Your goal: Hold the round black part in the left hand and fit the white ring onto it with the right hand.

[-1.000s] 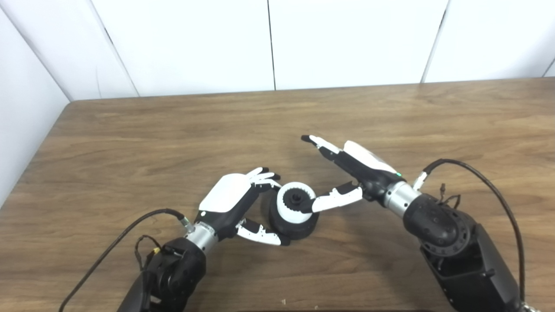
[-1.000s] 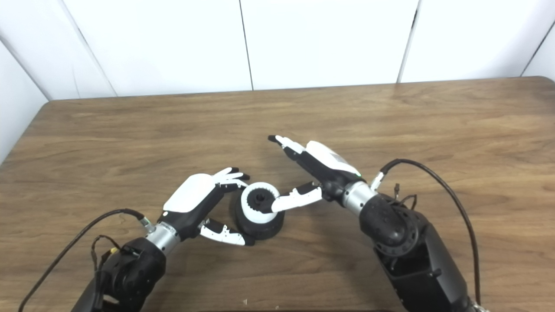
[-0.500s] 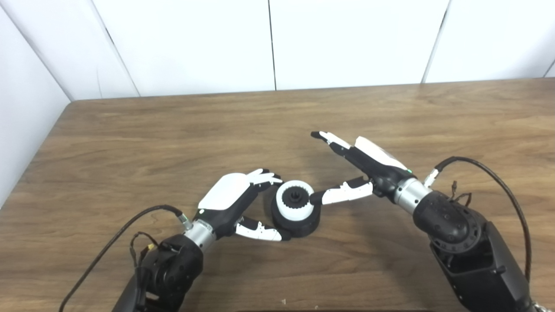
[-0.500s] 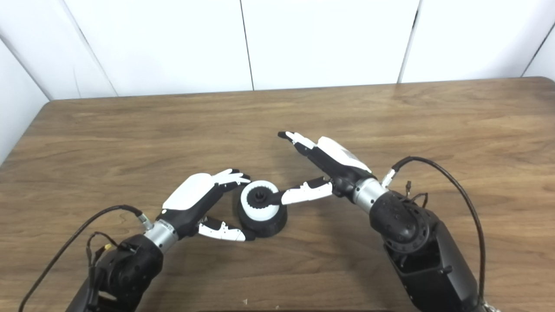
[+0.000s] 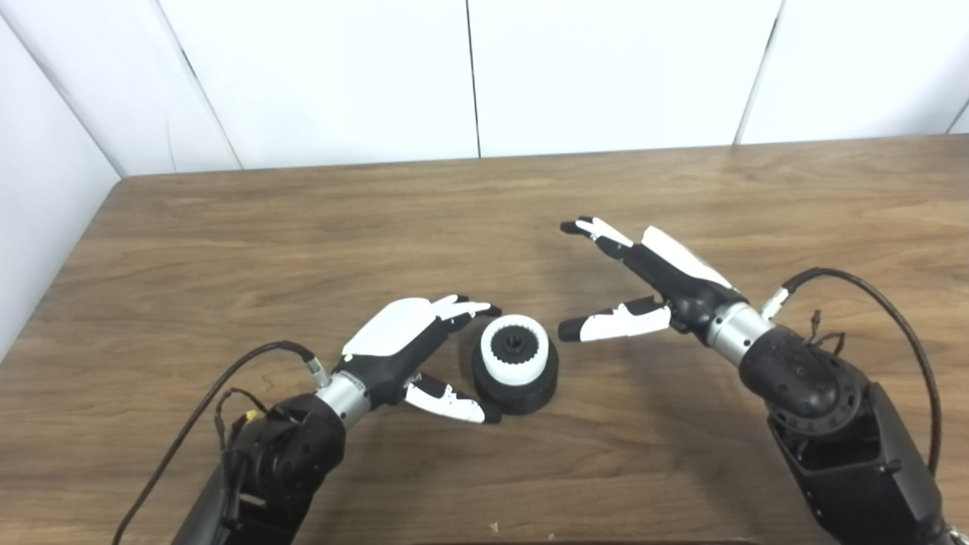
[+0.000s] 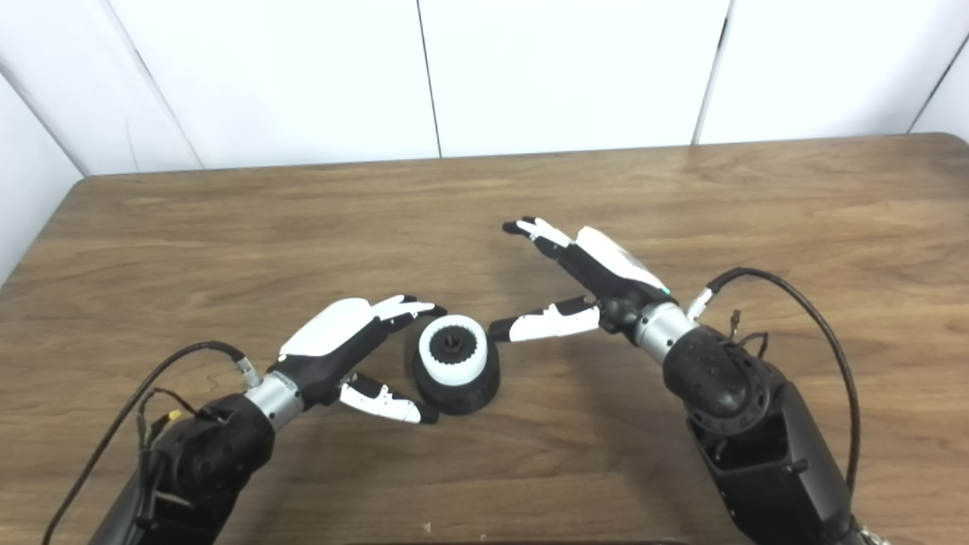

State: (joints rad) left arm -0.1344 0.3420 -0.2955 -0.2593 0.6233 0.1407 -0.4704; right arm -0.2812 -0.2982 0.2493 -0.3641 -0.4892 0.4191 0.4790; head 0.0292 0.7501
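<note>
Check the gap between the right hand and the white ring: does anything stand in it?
Nothing visible does. Only bare wooden table lies between the open right hand and the toothed white ring, which already sits on the round black part.

No readable text, labels, brands, numbers or signs anywhere in either view.

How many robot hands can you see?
2: the left hand is just left of the black part; the right hand is to its right, touching nothing.
</note>
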